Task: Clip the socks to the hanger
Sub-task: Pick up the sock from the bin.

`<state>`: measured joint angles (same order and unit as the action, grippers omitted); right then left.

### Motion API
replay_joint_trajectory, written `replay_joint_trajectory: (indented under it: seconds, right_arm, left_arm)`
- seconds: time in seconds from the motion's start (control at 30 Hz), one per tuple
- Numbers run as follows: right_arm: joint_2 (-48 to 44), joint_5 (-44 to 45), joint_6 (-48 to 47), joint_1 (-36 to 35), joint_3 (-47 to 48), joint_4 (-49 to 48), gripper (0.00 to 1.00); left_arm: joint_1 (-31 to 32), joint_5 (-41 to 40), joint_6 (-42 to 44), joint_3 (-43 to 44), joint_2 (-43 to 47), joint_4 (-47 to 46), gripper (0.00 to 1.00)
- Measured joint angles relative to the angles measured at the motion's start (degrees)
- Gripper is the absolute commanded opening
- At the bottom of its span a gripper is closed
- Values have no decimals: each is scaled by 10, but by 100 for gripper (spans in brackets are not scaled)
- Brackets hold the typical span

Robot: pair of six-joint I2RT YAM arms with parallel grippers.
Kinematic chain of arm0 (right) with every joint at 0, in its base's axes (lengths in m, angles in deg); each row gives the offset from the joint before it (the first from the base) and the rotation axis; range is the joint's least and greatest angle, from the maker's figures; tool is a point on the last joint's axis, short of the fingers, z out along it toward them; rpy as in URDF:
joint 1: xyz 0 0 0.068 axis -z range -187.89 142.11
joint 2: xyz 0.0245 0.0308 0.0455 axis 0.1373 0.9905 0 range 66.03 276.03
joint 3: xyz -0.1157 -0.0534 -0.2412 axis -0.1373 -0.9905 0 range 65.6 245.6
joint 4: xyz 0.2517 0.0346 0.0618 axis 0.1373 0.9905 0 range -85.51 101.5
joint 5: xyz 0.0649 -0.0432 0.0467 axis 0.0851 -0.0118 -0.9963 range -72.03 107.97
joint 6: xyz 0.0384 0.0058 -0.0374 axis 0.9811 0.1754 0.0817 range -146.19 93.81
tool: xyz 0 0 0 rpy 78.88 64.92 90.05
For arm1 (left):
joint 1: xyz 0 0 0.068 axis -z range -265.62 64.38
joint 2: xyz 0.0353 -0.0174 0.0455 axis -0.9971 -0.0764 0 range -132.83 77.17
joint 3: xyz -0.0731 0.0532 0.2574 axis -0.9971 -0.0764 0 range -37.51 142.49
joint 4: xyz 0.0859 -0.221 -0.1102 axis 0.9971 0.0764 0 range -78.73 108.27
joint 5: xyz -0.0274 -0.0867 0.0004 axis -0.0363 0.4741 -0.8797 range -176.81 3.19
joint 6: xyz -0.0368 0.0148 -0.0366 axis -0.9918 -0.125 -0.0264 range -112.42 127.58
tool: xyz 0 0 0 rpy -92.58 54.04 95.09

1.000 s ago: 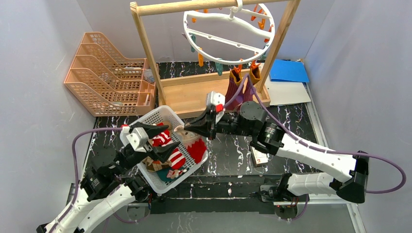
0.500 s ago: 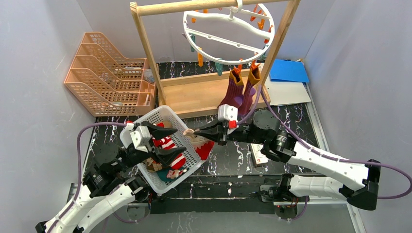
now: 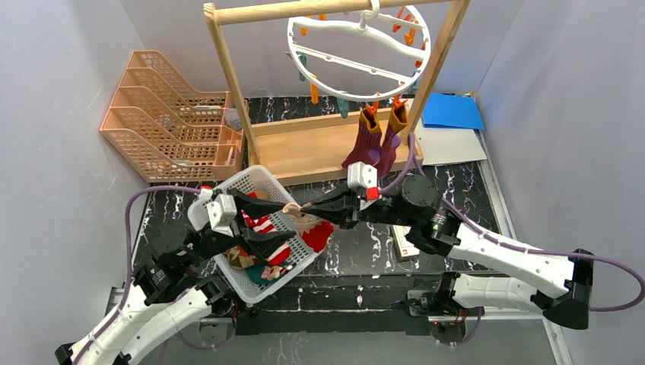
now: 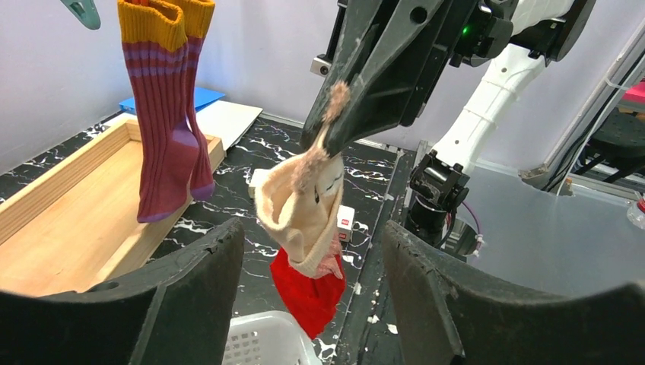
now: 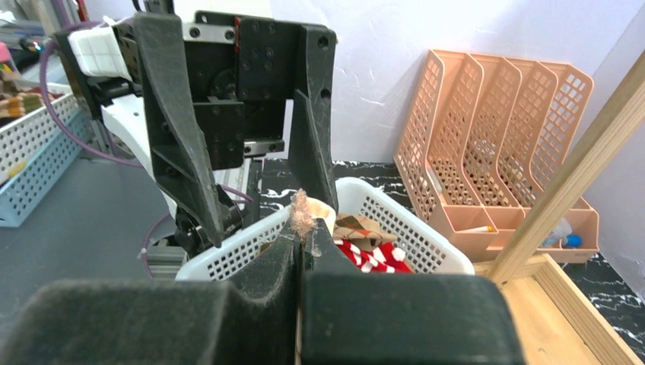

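evidently soft and light, the sock (image 4: 300,201) hangs limp below the right gripper (image 4: 328,129), which pinches its fuzzy top edge; the left gripper (image 4: 308,251) gapes either side, likely best taking the open cuff.

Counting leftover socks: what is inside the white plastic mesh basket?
A red-and-white striped sock, a brown argyle sock and a teal patterned sock. The left gripper hides part of the basket.

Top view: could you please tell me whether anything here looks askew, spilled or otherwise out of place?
The white basket sits turned diagonally to the table's edges, whereas the wooden rack behind it stands square. Nothing looks spilled or damaged. The right gripper pinches a cream sock by its cuff.
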<state>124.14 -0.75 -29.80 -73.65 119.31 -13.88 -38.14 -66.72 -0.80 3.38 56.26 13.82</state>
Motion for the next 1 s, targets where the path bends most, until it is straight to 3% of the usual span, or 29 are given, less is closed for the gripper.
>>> replay_joint_trajectory:
  seconds: [0.47,0.83,1.0]
  right_arm:
    - [7,-36,65,0,0,-86,1]
    - [17,-47,93,0,0,-118,1]
    - [23,-55,107,0,0,-133,1]
  left_arm:
    - [0,8,-19,0,6,-27,56]
    - [0,15,-22,2,9,-38,36]
    - [0,13,-22,2,9,-40,21]
